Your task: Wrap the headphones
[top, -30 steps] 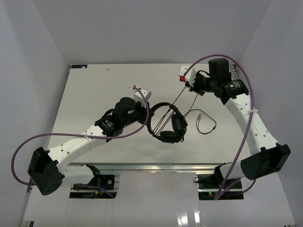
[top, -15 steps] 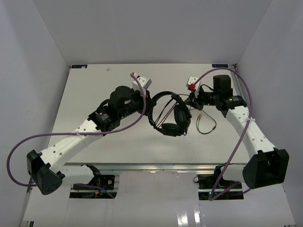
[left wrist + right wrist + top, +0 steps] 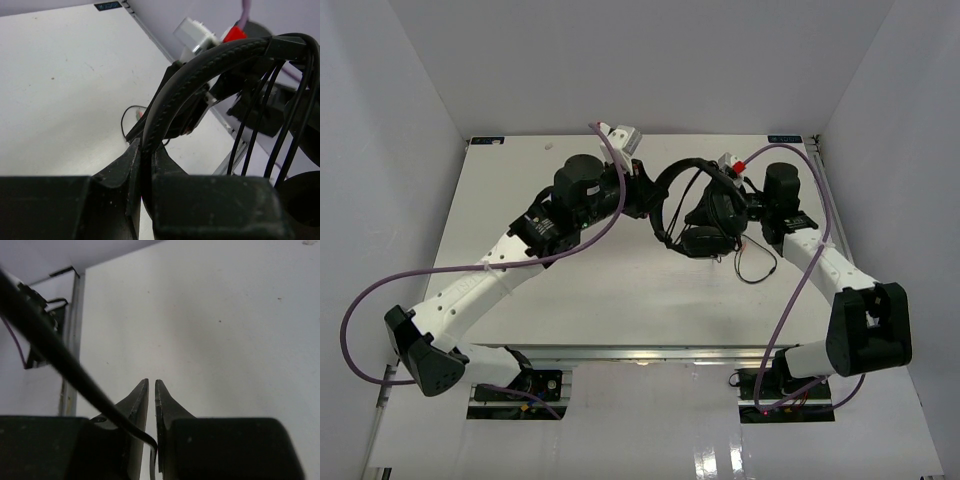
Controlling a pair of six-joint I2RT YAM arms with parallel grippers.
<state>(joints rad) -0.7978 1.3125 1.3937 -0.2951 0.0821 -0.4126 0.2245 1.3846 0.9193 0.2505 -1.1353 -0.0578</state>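
Now the single headphones (image 3: 704,240) are held above the far middle of the table (image 3: 500,200), farther back than a second ago. The left gripper (image 3: 145,152) is clamped on the headband (image 3: 200,65), and the two cups (image 3: 712,212) dangle below. The right gripper (image 3: 152,386) has swung in from the far right corner. Its fingers are almost together, with the cord (image 3: 47,342) threaded between them.

White-shelled left arm (image 3: 480,285) and right arm (image 3: 825,262) bear black joints (image 3: 865,330), purple cables (image 3: 347,335), black left claw (image 3: 145,152) and right claw (image 3: 152,386).
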